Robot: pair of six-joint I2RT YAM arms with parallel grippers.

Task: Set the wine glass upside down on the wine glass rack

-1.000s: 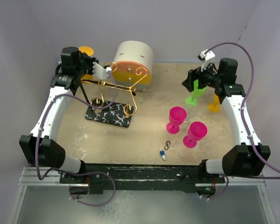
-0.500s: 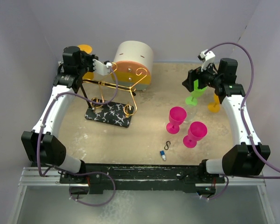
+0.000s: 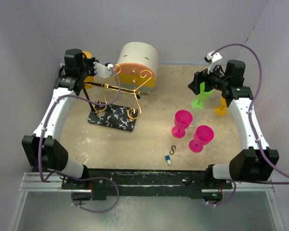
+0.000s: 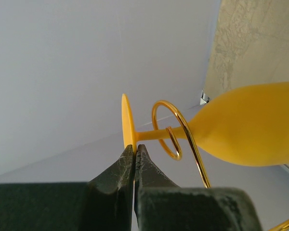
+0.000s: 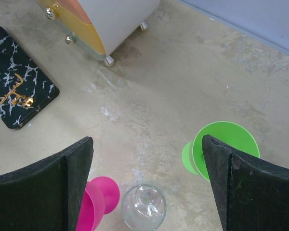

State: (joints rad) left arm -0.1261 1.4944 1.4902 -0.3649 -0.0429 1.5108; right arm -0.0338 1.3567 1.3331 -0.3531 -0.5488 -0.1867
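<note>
Pinching the thin rim of the glass's [image 4: 241, 127] foot [image 4: 126, 120], my left claw [image 4: 135, 149] is closed with the tips almost touching, so the hold is narrow. The glass sits at mid-right of the left wrist view, its stem [image 4: 151, 134] threaded through the rack's curled hook [image 4: 166, 101]. My worry is that edge grip: a small twist of the wrist could let the foot slide out, and the glass would drop if the foot is not resting on the wire. I cannot tell whether it bears on the hook yet. Dragging sideways with the stem caught could also tug the light wire and tip the rack [image 3: 111, 117]. The wrist view shows the stem inside the curl, which the top view cannot; there my arm hides nearly all of the glass at the upper left. The top view shows the rack's black base left of centre and how near the back wall I am. My right claw [image 5: 147, 139] is spread wide and holding nothing, above a green glass [image 5: 226, 144] and a clear glass [image 5: 144, 207] at the bottom of its view.
</note>
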